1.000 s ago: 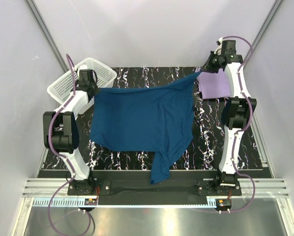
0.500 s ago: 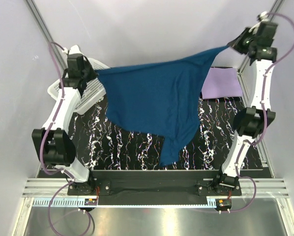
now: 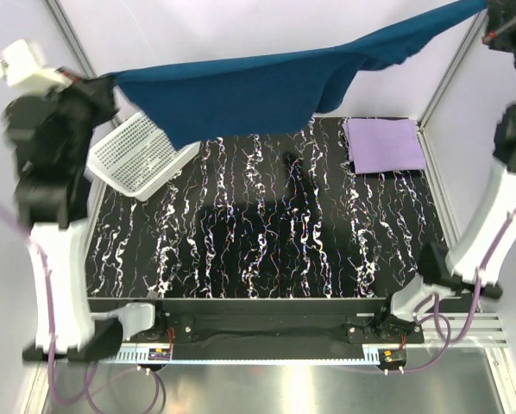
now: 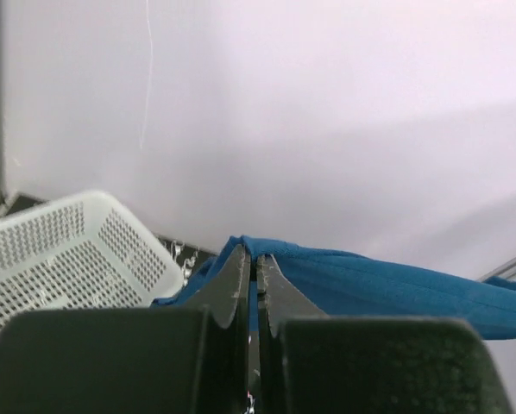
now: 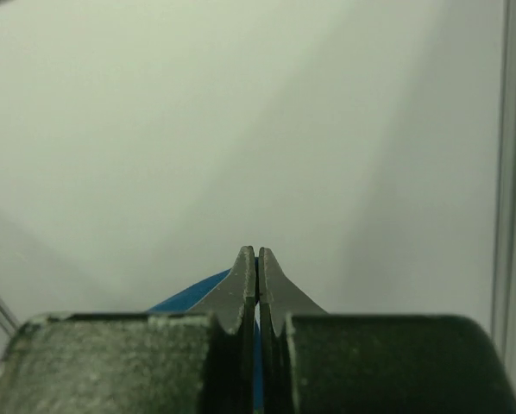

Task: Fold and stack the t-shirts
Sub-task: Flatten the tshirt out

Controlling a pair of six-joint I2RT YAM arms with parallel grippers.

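The dark teal-blue t-shirt (image 3: 267, 90) hangs stretched high above the table, its cloth also showing in the left wrist view (image 4: 396, 285) and as a sliver in the right wrist view (image 5: 189, 293). My left gripper (image 3: 111, 84) is shut on its left corner (image 4: 256, 254). At the top right, my right gripper (image 3: 489, 10) is shut on the other corner (image 5: 257, 254). A folded pale lavender t-shirt (image 3: 385, 144) lies flat at the back right of the table.
A white perforated basket (image 3: 141, 155) lies tipped at the back left, partly under the hanging cloth, and shows in the left wrist view (image 4: 59, 259). Black marbled table top (image 3: 267, 224) spreads below. Metal frame posts (image 3: 68, 39) stand at the back corners.
Both arms have risen sharply, lifting the teal-blue shirt off the table until it hangs stretched in the air. The table beneath is now uncovered.
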